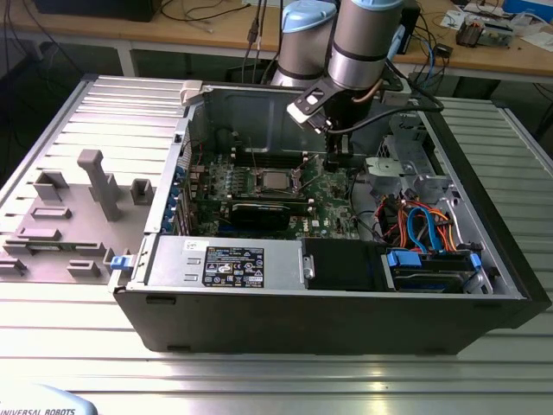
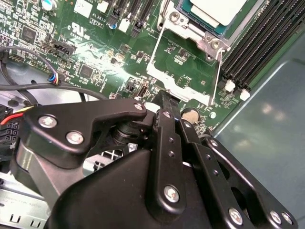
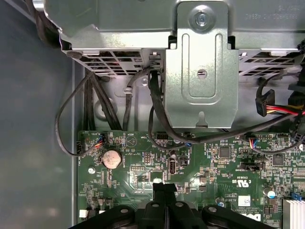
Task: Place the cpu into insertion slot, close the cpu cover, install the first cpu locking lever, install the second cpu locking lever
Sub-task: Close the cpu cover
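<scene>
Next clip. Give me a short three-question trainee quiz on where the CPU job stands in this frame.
1. True or false: the cpu already lies in the insertion slot.
2. The cpu cover is: A) shut over the chip; B) swung open, with green board showing through its cut-out; C) lying outside the case.
3. Fill in: in the first wrist view, the gripper is ____ (open/shut).

Key: 1 true; 2 B; 3 shut.

Ribbed aluminium tabletop (image 1: 276, 380) in front; behind, wooden workbench (image 1: 199, 35) strewn with cables (image 1: 186, 13), dark underneath.
</scene>
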`<act>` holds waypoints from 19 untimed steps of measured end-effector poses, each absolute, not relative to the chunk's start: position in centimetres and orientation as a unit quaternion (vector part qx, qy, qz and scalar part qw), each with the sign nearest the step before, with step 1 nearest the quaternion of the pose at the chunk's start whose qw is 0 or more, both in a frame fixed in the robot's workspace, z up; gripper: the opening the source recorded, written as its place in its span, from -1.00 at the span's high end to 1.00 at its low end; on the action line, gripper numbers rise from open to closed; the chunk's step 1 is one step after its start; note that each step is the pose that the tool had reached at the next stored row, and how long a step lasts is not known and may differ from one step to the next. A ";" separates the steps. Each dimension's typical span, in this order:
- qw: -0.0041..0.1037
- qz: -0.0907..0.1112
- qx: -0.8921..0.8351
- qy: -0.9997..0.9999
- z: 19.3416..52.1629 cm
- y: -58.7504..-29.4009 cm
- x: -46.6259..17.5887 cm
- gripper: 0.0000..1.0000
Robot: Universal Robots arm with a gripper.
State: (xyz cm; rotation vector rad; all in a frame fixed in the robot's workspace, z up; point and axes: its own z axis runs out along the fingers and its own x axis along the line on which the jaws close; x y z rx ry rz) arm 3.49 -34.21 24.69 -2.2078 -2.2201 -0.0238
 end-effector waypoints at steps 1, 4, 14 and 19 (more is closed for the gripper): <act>0.005 -0.008 -0.705 -0.709 24.7 -34.2 3.5 0.79; 0.005 -0.008 -0.705 -0.709 24.7 -34.2 3.4 0.79; 0.005 -0.008 -0.705 -0.709 24.7 -34.2 3.4 0.79; 0.005 -0.008 -0.705 -0.709 24.7 -34.2 2.9 0.79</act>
